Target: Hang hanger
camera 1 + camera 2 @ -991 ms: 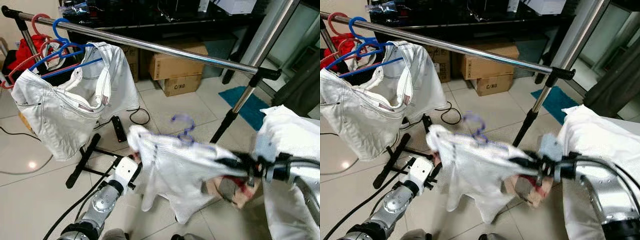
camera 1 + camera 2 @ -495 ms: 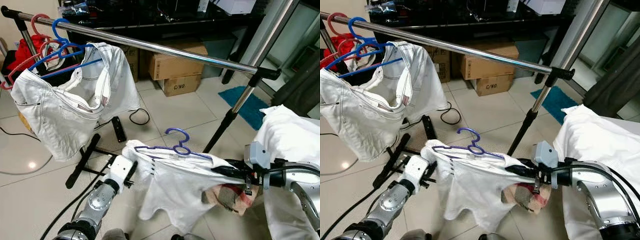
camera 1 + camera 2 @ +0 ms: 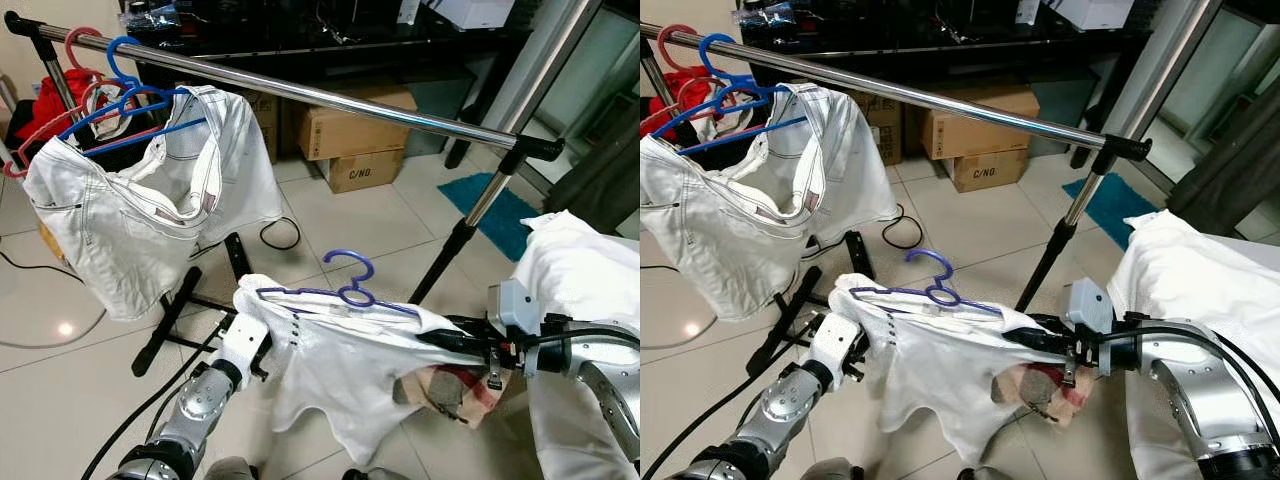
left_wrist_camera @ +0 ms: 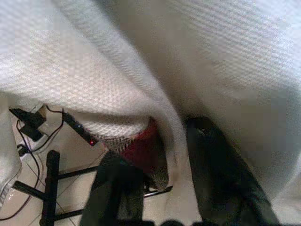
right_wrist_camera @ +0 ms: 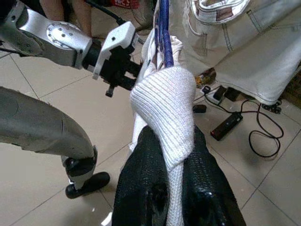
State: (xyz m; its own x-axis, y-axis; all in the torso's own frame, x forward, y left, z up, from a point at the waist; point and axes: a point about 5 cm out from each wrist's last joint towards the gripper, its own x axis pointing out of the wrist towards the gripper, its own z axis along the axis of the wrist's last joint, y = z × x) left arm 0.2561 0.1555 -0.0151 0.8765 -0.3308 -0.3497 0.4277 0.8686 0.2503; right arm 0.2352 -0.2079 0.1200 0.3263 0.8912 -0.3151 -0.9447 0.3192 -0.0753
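A purple hanger carries a white knit sweater and hangs level between my two grippers, well below the chrome rail. My left gripper grips the sweater's left side, and the left wrist view has knit fabric between its black fingers. My right gripper is shut on the sweater's right shoulder over the hanger's end; in the right wrist view the knit bulges out above the clamped fingers. A plaid patch of cloth hangs beneath the right gripper.
White denim hangs on a blue hanger at the rail's left end, beside red hangers. Cardboard boxes stand behind. The rack's right post, a power strip and a white cloth pile are close by.
A second ago the sweater and hanger were swinging and blurred. They now hang steady and level, shifted slightly to the left, with both grippers still holding them.
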